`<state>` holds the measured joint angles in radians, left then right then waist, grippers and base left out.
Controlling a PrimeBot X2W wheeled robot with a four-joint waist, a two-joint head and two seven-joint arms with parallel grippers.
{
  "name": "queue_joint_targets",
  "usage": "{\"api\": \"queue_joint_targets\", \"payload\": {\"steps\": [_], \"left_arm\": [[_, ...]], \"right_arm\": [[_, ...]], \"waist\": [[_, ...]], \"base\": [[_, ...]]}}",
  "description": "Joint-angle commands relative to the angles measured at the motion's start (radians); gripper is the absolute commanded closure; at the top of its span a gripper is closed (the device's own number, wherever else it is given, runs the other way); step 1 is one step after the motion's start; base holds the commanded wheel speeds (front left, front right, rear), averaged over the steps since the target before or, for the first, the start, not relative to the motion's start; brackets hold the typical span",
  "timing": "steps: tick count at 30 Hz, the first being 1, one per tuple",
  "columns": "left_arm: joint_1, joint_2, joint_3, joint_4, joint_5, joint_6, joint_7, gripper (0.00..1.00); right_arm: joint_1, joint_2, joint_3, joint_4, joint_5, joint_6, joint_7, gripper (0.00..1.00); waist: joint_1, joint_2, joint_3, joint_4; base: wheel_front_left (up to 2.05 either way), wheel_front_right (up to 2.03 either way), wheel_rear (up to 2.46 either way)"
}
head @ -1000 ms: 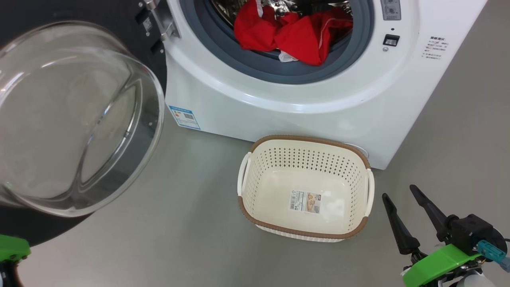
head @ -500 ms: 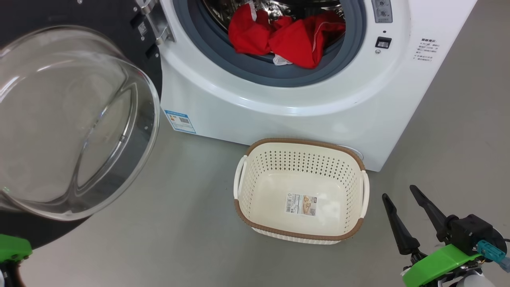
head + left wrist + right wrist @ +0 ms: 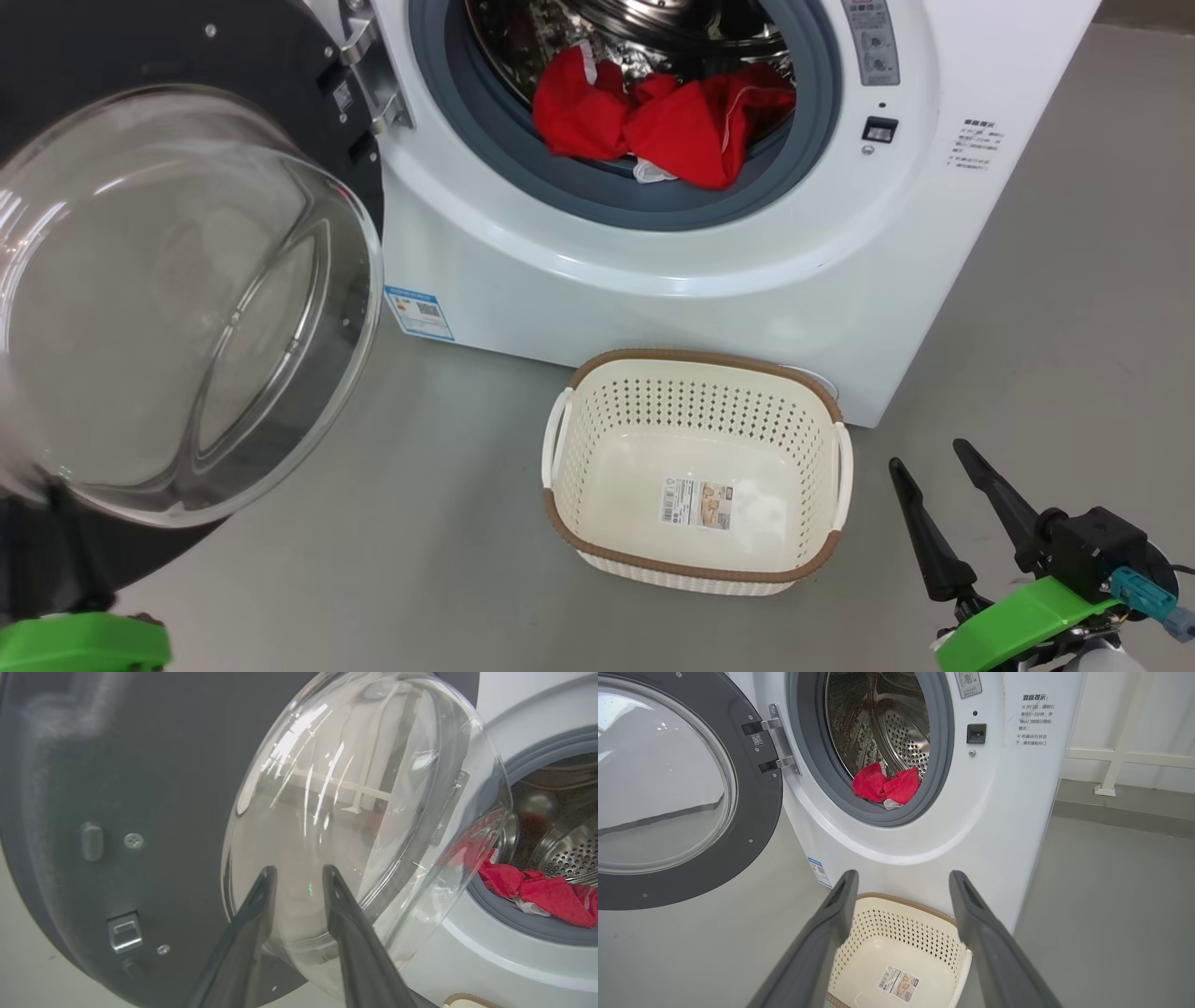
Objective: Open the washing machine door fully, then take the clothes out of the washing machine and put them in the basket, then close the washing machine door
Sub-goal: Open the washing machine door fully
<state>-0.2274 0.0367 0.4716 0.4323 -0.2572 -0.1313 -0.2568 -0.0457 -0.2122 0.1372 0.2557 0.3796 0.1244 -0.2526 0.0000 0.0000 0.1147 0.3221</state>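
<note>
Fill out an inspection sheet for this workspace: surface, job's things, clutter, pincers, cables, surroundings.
Surface: smooth grey floor.
Job's things: washing machine door stands open to the left; red clothes inside the washing machine; basket empty, on the floor before it.
Clutter: nothing seen.
Pincers: left pincer open, facing the door's glass; right pincer open, empty, right of the basket.
Cables: teal connector by the right wrist.
Surroundings: white railing beyond the machine.

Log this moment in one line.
door open | clothes in drum | basket empty | left gripper open near door | right gripper open
</note>
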Motion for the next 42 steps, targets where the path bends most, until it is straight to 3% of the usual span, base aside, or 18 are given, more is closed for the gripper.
{"api": "queue_joint_targets", "payload": {"steps": [1, 2, 13, 23, 42], "left_arm": [[0.015, 0.022, 0.005, -0.038, -0.007, 0.001, -0.005, 0.07], [0.027, 0.020, -0.007, -0.048, -0.012, 0.001, -0.005, 0.00], [0.134, 0.015, -0.175, -0.167, -0.054, 0.001, -0.005, 0.00], [0.178, 0.050, -0.332, -0.244, -0.071, 0.001, -0.005, 0.00], [0.187, 0.076, -0.471, -0.286, -0.146, 0.001, -0.005, 0.00]], "right_arm": [[-0.009, -0.006, 0.012, -0.021, 0.010, 0.006, -0.009, 0.00], [-0.007, -0.005, 0.010, -0.021, 0.011, 0.006, -0.009, 0.00], [0.012, 0.005, -0.018, -0.022, 0.014, 0.006, -0.009, 0.00], [0.027, 0.011, -0.053, -0.022, 0.020, 0.006, -0.009, 0.00], [0.035, 0.026, -0.123, -0.029, 0.023, 0.006, -0.009, 0.00]], "waist": [[0.0000, 0.0000, -0.008, -0.007], [0.0000, 0.0000, -0.012, -0.010], [0.0000, 0.0000, -0.034, -0.063], [0.0000, 0.0000, -0.043, -0.138], [0.0000, 0.0000, -0.024, -0.302]], "base": [[0.00, 0.00, 0.00], [0.00, 0.00, 0.00], [0.00, 0.00, 0.00], [0.00, 0.00, 0.00], [0.00, 0.00, 0.00]]}}
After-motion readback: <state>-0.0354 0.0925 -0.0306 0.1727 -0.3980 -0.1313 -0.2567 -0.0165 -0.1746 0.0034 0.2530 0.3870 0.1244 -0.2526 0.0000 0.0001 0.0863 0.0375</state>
